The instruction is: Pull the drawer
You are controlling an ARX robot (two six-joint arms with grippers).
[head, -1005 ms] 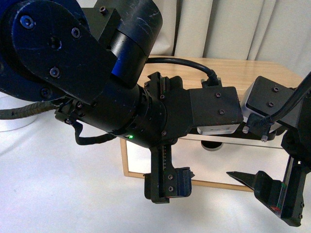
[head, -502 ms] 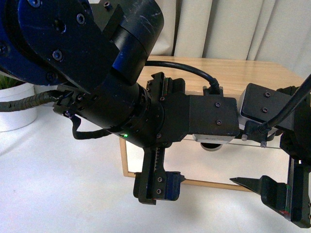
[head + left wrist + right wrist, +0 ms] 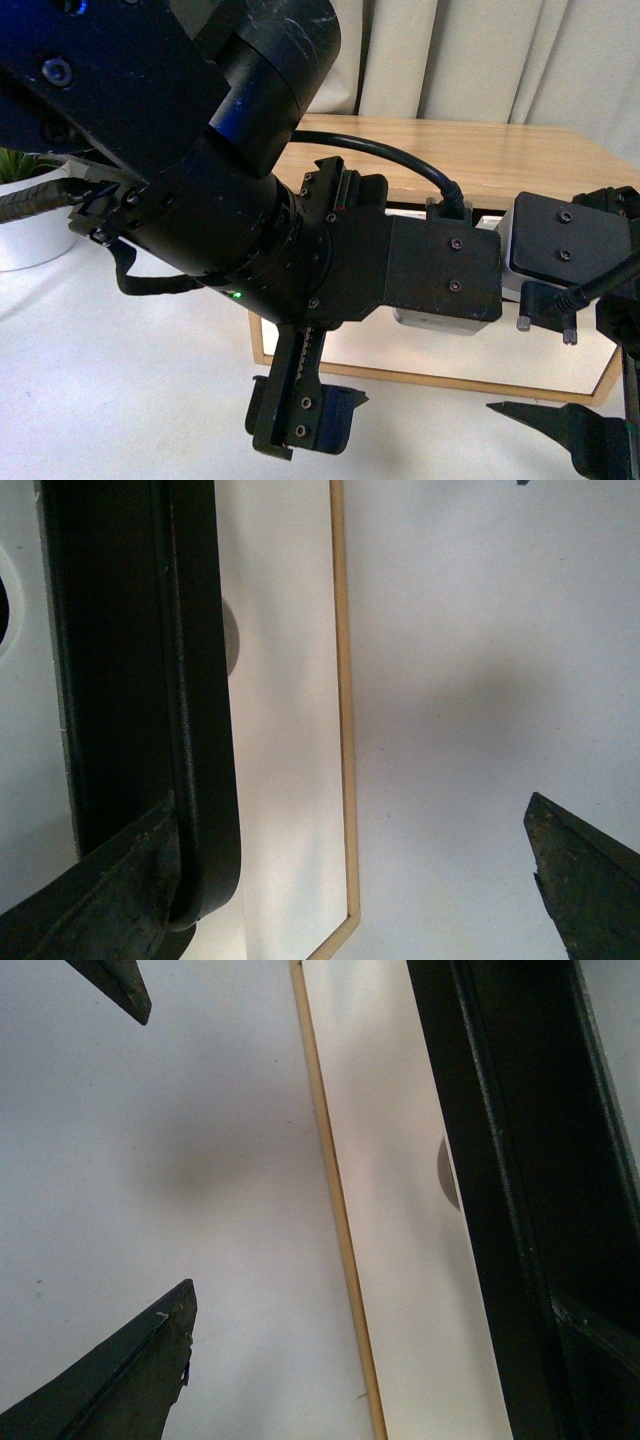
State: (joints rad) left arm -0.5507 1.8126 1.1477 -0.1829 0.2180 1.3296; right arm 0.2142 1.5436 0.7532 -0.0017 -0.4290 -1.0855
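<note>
Two arms share one job here. The white-fronted wooden drawer [image 3: 430, 352] sits low under the pale wooden cabinet top [image 3: 500, 150], its face turned toward the robot and its lower edge close to the white tabletop [image 3: 120, 380]. How far out it stands cannot be told.

The left gripper [image 3: 350, 815] is spread wide and clamps nothing. One finger [image 3: 100, 900] lies right against the long black bar handle [image 3: 200, 680], just past the half-round notch [image 3: 229, 645], while the other hangs well apart over the tabletop. The bar therefore lies inside the open jaws, hard by one side.

The right gripper [image 3: 372, 1295] is also parted and empty. One finger [image 3: 110, 1380] is out over the tabletop, and the other seems to merge with the dark bar at the frame's edge.

This placement probably serves hooking rather than pinching: a finger set against the bar can drag the drawer outward without a squeeze. Two arms spaced along one handle would likely keep the pull even, so the drawer does not skew in its frame.
</note>
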